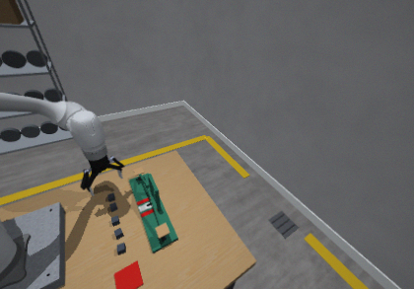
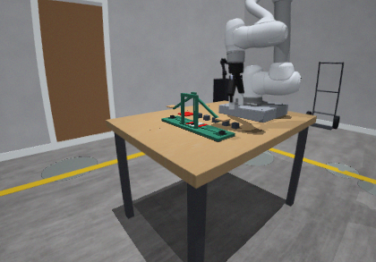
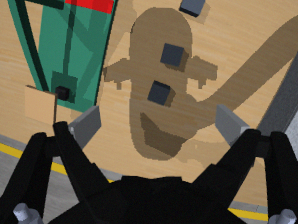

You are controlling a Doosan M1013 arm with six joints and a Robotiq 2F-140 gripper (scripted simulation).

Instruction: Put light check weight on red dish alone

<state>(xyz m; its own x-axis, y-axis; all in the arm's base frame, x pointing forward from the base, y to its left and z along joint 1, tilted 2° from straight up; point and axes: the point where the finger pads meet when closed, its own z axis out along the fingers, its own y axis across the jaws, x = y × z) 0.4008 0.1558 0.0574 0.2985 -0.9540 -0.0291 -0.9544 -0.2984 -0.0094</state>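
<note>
Wooden worktop (image 1: pixel 207 214): carries the arm's grey base plate (image 1: pixel 49 214), a row of weights, a balance and a dish.
Arm (image 1: pixel 74 117): white, reaching in from the left of the top view, wrist pointing down.
Gripper (image 1: pixel 103 174): its jaws stand fully spread with nothing between them, hanging above the far end of the weight row.
Weights: five small dark blocks in a line, from the farthest weight (image 1: pixel 111 197) to the nearest weight (image 1: pixel 120 248), well apart from each other.
Balance (image 1: pixel 153 211): green, just right of the row; the pointer seems to hang near the red and white fields, too small to tell which.
Red dish (image 1: pixel 128 275): flat, near the worktop's front edge, beyond the nearest weight, nothing on it.
</note>
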